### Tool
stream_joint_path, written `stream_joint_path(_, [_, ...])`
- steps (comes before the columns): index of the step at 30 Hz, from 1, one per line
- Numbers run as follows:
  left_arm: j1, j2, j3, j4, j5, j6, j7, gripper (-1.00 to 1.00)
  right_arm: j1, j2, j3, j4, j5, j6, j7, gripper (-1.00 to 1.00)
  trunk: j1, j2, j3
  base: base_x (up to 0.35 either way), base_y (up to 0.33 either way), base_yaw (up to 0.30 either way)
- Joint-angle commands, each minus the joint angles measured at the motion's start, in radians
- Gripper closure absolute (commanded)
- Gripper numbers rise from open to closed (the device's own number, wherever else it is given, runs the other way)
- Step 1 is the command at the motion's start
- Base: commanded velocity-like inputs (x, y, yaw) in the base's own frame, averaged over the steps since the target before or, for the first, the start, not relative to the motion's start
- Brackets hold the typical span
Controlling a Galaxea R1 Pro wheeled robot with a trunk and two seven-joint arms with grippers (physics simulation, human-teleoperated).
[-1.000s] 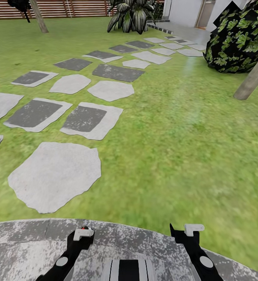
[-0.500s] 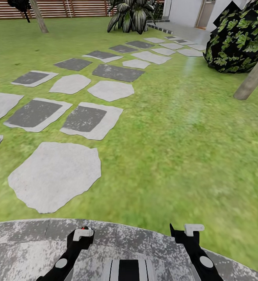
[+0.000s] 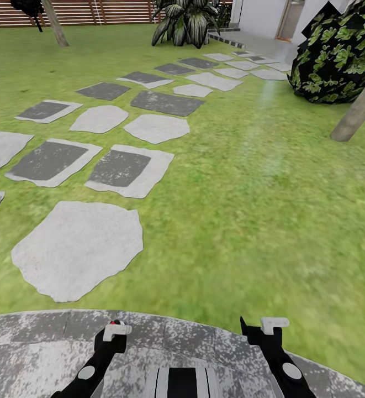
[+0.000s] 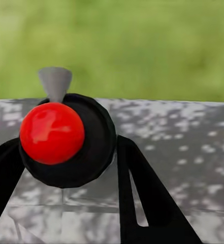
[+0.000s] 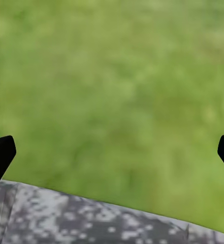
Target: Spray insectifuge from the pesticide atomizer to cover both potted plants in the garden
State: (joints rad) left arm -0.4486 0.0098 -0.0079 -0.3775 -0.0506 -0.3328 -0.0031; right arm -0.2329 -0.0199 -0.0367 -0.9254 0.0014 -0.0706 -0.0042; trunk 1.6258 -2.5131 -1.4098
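Looking from our head camera, we see the green garden lawn (image 3: 248, 210) stretching ahead, and we stand still before it. At the far left a brown wooden slat fence (image 3: 94, 12) closes the back, with a slanted grey tree trunk (image 3: 55, 25) before it. A path of flat grey and pale stepping stones (image 3: 118, 168) runs from our left side up toward the middle distance, the nearest being a large pale irregular slab (image 3: 77, 249). At the path's far end stands a striped spiky-leaved plant (image 3: 188, 22), and beyond it a pale wall with a doorway (image 3: 281, 16). On the right sits a dark bush with bright green leaves (image 3: 337, 55), a second leaning trunk (image 3: 359, 110) crossing in front of it.

At our feet lies round grey speckled paving (image 3: 38, 348). Our left hand (image 3: 111, 331) hangs low over it; in its wrist view the black fingers (image 4: 142, 198) sit either side of the pesticide atomizer (image 4: 66, 140), whose round black part with a glossy red ball and small grey cone we see pinched between them. Our right hand (image 3: 265, 326) hangs over the paving too; its wrist view shows the black fingertips (image 5: 0, 155) spread wide with nothing between them.

No brand, label or writing is legible anywhere.
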Motion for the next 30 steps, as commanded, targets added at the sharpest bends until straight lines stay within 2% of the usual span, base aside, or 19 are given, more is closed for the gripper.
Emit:
stream_joint_path(1, [0.000,0.000,0.000,0.000,-0.006,-0.003,0.000,1.00,0.000,0.000,0.000,0.000,0.000,-0.003,0.000,-1.00,0.000,0.000,-0.001,0.000,0.000,0.000])
stream_joint_path(16, [0.000,-0.001,-0.006,-0.004,-0.005,-0.006,0.000,1.00,0.000,0.000,0.000,0.000,0.000,-0.003,0.001,-1.00,0.000,0.000,-0.001,0.000,0.000,0.000])
stream_joint_path(30, [-0.001,-0.004,-0.004,-0.009,-0.004,-0.002,-0.008,1.00,0.000,0.000,0.000,-0.001,0.000,-0.003,0.001,-1.00,-0.006,0.003,0.054,0.000,0.000,0.000])
